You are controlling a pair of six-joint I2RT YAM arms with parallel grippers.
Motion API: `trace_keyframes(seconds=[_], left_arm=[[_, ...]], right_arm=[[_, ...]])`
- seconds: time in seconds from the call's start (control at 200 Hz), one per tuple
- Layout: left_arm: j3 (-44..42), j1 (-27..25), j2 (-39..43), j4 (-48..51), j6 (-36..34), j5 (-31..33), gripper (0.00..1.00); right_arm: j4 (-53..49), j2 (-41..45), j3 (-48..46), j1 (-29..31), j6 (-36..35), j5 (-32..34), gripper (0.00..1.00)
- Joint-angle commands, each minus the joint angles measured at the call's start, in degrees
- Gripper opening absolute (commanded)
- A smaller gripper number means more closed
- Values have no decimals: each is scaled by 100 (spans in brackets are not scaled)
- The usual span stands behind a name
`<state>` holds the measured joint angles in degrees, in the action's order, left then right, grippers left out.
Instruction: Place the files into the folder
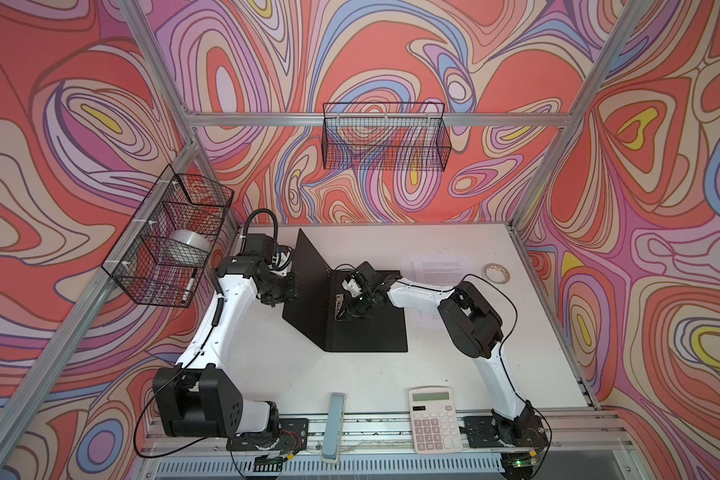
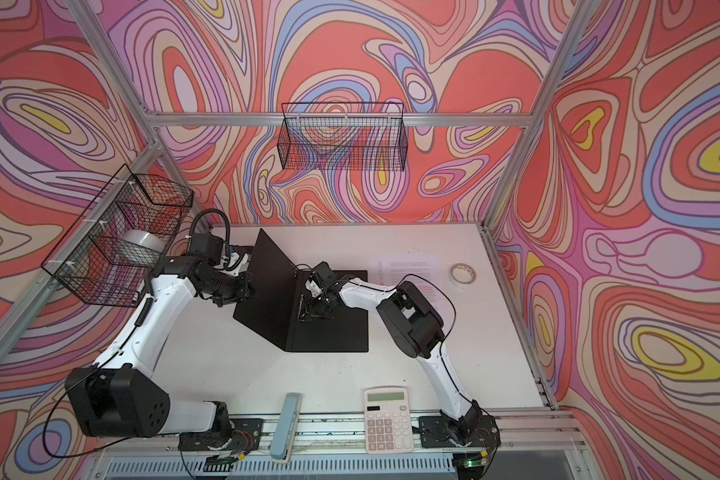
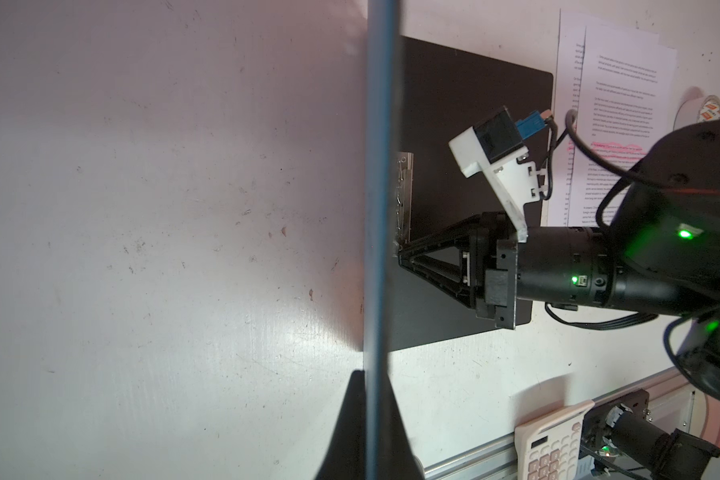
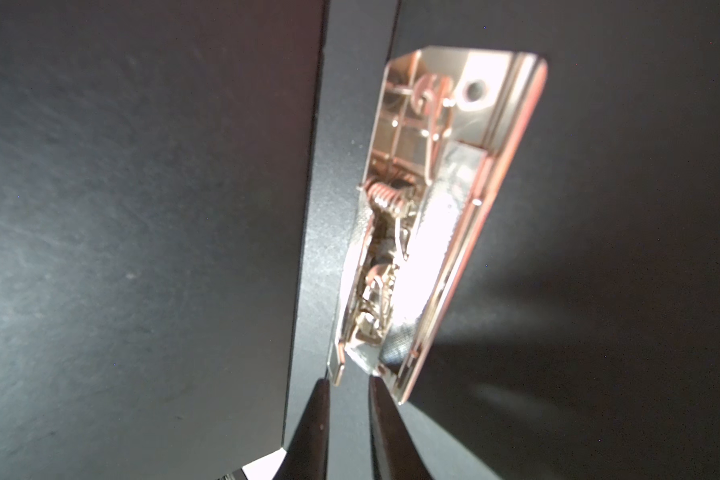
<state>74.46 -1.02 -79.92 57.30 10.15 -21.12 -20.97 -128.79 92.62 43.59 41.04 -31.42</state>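
Right fingers (image 4: 314,424) stand a narrow gap apart, tips at the near end of the metal clip (image 4: 425,216) — whether they pinch it cannot be told. Left fingers (image 3: 352,415) are closed on the edge of the raised cover, holding the folder (image 1: 371,328) open on the worktop (image 1: 287,374). The files (image 1: 437,266) lie flat just beside the folder's right edge, behind the right wrist, long axis far-to-near; the right arm is nearer. Writing: the files' print is too small to read — one pink highlighted line shows. The calculator (image 1: 435,419) shows no legible brand.
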Motion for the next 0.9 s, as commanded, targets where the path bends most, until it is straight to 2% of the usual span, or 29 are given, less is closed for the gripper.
trace_keyframes(seconds=[0.0,0.651,0.891], left_arm=[[-19,58,97,-37,39,-138,0],[-1,74,91,-17,57,-208,0],[-1,75,100,-8,53,-226,0]], right_arm=[[41,-47,115,25,-7,-87,18],[44,-280,214,35,-21,-133,15],[32,-335,237,27,-11,-138,11]])
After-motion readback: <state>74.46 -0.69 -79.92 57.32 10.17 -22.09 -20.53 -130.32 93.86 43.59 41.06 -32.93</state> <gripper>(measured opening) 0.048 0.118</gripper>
